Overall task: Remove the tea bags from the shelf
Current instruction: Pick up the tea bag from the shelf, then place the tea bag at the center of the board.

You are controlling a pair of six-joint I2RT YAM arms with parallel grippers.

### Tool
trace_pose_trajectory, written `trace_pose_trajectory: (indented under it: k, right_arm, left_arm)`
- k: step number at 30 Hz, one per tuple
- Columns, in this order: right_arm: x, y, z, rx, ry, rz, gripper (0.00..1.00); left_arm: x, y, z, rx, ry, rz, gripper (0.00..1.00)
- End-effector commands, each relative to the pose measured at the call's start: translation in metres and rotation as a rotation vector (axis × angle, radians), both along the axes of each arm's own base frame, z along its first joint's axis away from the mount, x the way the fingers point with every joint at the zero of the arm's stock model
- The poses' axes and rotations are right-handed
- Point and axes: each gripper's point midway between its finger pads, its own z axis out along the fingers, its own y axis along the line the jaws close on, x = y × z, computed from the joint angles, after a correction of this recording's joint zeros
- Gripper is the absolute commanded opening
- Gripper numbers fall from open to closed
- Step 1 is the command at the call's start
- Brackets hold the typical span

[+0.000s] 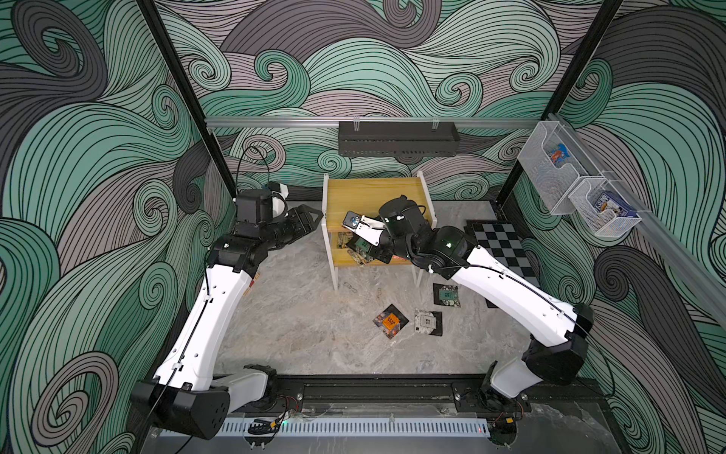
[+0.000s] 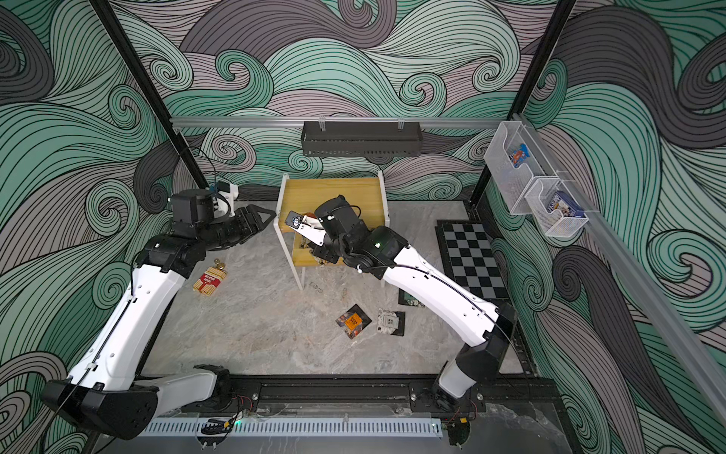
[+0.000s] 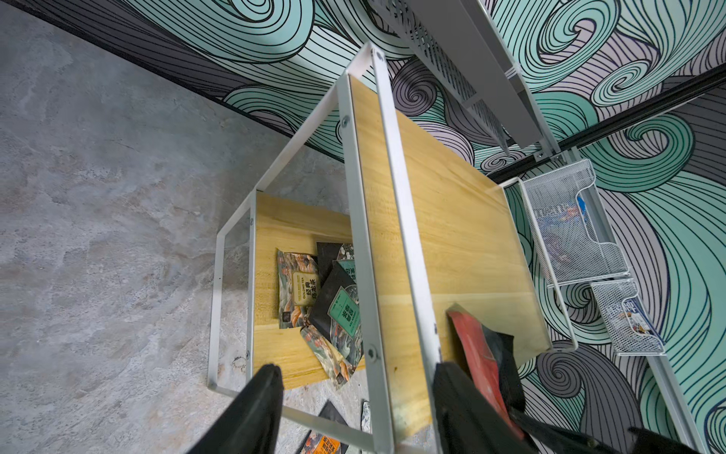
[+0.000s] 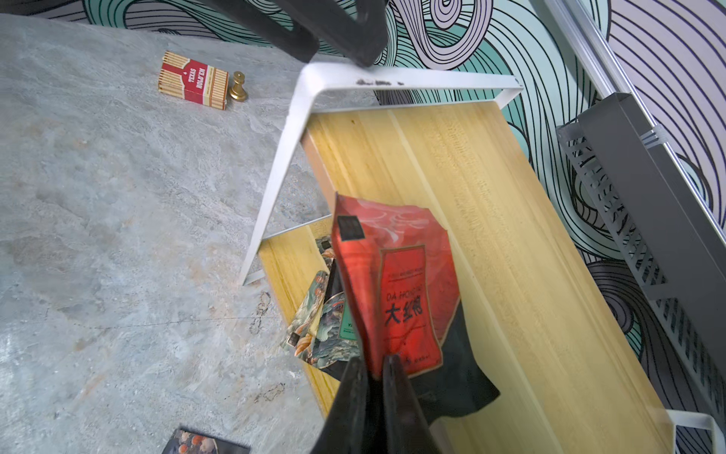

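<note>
Right tool [image 4: 373, 367] pinches red tea bag [image 4: 400, 291] by its edge: lift slowly clear of shelf [image 4: 491, 188] frame, release over counter [image 4: 118, 196]; left tool [image 3: 357, 369] gapes open.

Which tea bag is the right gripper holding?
The red tea bag, pinched at its edge in the right gripper over the shelf's top board. The others lie loose on the lower board or the table.
</note>
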Motion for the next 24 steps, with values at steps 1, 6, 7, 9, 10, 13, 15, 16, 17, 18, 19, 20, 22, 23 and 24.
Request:
trace_pose_trajectory:
  k: [1, 6, 7, 9, 10, 13, 15, 16, 17, 18, 19, 20, 22, 23, 24]
  right_arm:
    - [-0.012, -0.009, 0.015, 0.019, -0.043, 0.007, 0.12]
    - [-0.037, -0.016, 0.034, 0.087, -0.100, 0.065, 0.11]
    - [-0.043, -0.017, 0.035, 0.099, -0.107, 0.077, 0.11]
    - [-0.056, -0.020, 0.035, 0.119, -0.106, 0.111, 0.11]
    - [-0.064, -0.020, 0.033, 0.128, -0.105, 0.134, 0.11]
    - [-0.085, -0.022, 0.023, 0.135, -0.103, 0.187, 0.11]
    - [-0.095, -0.022, 0.013, 0.133, -0.095, 0.211, 0.11]
    - [-0.099, -0.022, 0.006, 0.133, -0.089, 0.223, 0.11]
    - [-0.103, -0.022, -0.001, 0.131, -0.083, 0.233, 0.11]
    - [-0.105, -0.022, -0.007, 0.130, -0.077, 0.239, 0.11]
    - [-0.107, -0.021, -0.014, 0.131, -0.069, 0.245, 0.11]
    - [-0.108, -0.021, -0.023, 0.128, -0.062, 0.248, 0.11]
    - [-0.109, -0.020, -0.041, 0.115, -0.043, 0.249, 0.10]
    - [-0.110, -0.019, -0.050, 0.110, -0.031, 0.247, 0.10]
    - [-0.110, -0.019, -0.058, 0.108, -0.020, 0.246, 0.10]
  left_arm:
    - [-0.008, 0.010, 0.001, 0.018, 0.001, 0.028, 0.64]
    - [-0.014, 0.020, -0.004, 0.050, 0.018, 0.076, 0.64]
    - [-0.016, 0.023, -0.006, 0.057, 0.025, 0.088, 0.64]
    - [-0.018, 0.026, -0.011, 0.064, 0.036, 0.103, 0.64]
    - [-0.019, 0.027, -0.014, 0.065, 0.043, 0.108, 0.64]
    - [-0.023, 0.029, -0.025, 0.066, 0.064, 0.114, 0.64]
    - [-0.026, 0.029, -0.032, 0.064, 0.077, 0.115, 0.64]
    - [-0.027, 0.030, -0.036, 0.065, 0.085, 0.117, 0.64]
    - [-0.028, 0.030, -0.040, 0.065, 0.093, 0.117, 0.64]
    - [-0.029, 0.031, -0.044, 0.066, 0.102, 0.118, 0.64]
    - [-0.031, 0.031, -0.049, 0.067, 0.110, 0.118, 0.64]
    - [-0.033, 0.031, -0.054, 0.068, 0.121, 0.118, 0.64]
    - [-0.036, 0.032, -0.065, 0.071, 0.142, 0.124, 0.64]
    - [-0.037, 0.033, -0.070, 0.071, 0.151, 0.126, 0.64]
    - [-0.040, 0.033, -0.074, 0.071, 0.158, 0.129, 0.64]
